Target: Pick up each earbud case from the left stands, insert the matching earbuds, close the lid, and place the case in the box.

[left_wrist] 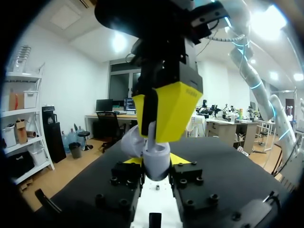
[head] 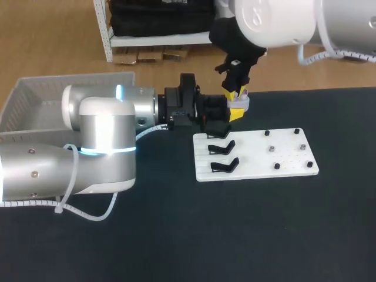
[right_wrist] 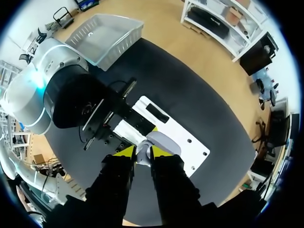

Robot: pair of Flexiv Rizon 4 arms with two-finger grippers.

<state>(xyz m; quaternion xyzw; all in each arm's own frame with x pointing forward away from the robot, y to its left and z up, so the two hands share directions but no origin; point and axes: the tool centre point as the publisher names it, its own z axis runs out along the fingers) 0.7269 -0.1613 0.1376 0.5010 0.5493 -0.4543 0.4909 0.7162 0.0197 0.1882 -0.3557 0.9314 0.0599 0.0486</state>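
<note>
Now | left gripper (left_wrist: 159,160) grips rounded lavender case (left_wrist: 156,170) | right gripper (right_wrist: 142,151) pinches earbud (left_wrist: 151,137)

Pale lilac case (head: 241,103), white board (head: 261,168), black stands (head: 224,165).

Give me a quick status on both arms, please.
Left end effector shut on earbud case. Right end effector pinching pale piece at it. Lid open. No obstruction seen.

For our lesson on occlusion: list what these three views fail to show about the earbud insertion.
The earbud: every view, mostly covered by fingers of the right end effector.
Inside the earbud case: every view, blocked by that end effector.
The box: head view, near side hidden by left arm.
</note>
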